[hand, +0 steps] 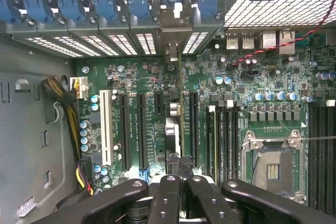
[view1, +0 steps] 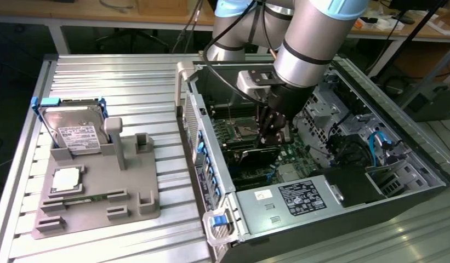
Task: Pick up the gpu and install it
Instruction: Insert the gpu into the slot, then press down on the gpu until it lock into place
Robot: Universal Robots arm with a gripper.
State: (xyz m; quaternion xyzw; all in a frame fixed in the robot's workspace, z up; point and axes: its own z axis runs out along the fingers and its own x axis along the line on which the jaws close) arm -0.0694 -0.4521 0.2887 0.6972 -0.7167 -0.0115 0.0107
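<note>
Open computer case [view1: 400,181]: gpu [hand: 179,108] stands on edge over motherboard [hand: 142,77], gripper [hand: 179,174] jaws clamped on it. Hard drive [view1: 73,129] sits in grey holder [view1: 100,211] near counter's [view1: 122,76] edge.

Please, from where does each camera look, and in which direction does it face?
Exterior view: off the arm, raised, looking down at the open computer case and grey parts tray; the arm's silver links and claw show.
Wrist view: on the wrist, facing the motherboard; the shut claw holds the gpu edge-on.
Shared: motherboard, claw, gpu.
</note>
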